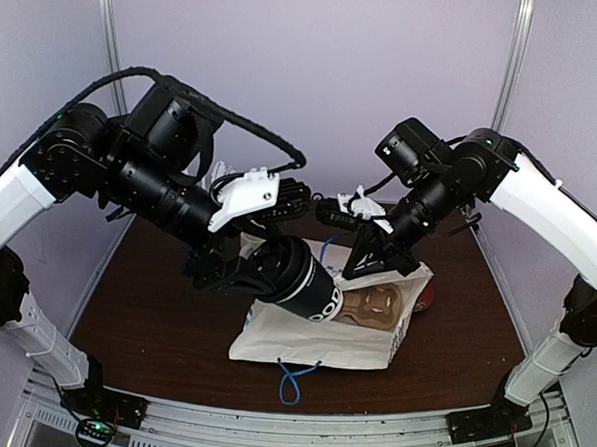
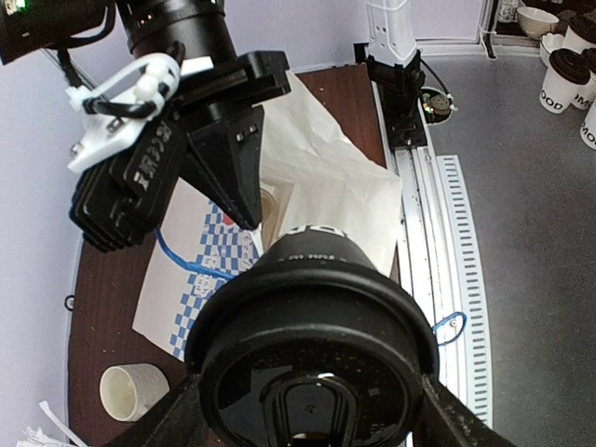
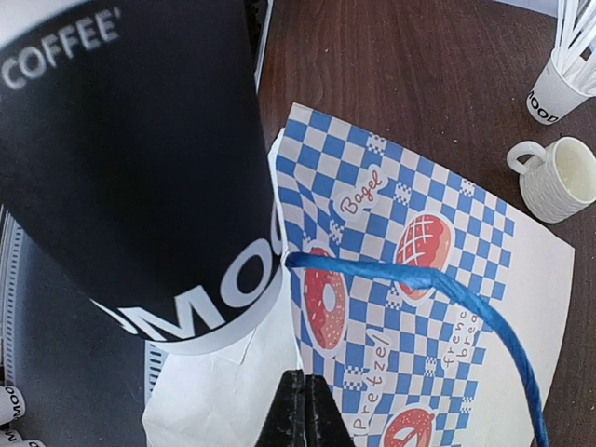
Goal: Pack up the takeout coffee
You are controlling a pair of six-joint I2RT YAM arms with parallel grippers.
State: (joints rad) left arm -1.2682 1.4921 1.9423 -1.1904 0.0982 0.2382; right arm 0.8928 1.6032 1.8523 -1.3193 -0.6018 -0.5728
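Observation:
The takeout coffee point(image 1: 300, 284), a black paper cup with white lettering and a black lid point(image 2: 317, 372), hangs tilted with my left gripper point(image 1: 261, 267) shut on it near the lid. Its base points at the mouth of a paper bag point(image 1: 312, 339) lying on the brown table point(image 1: 153, 316). In the right wrist view the cup point(image 3: 130, 158) fills the upper left, just before the bag's blue-checked side point(image 3: 419, 345). My right gripper point(image 3: 303, 405) is shut on the bag's upper edge and holds the mouth up. A blue handle point(image 3: 419, 279) arches across the bag.
A cream mug point(image 3: 559, 177) and a cup with white straws point(image 3: 563, 79) stand on the table beyond the bag. Several more lidded cups point(image 2: 563, 79) stand off the table past the metal rail point(image 2: 419, 214). The bag's other blue handle point(image 1: 290, 381) hangs near the front edge.

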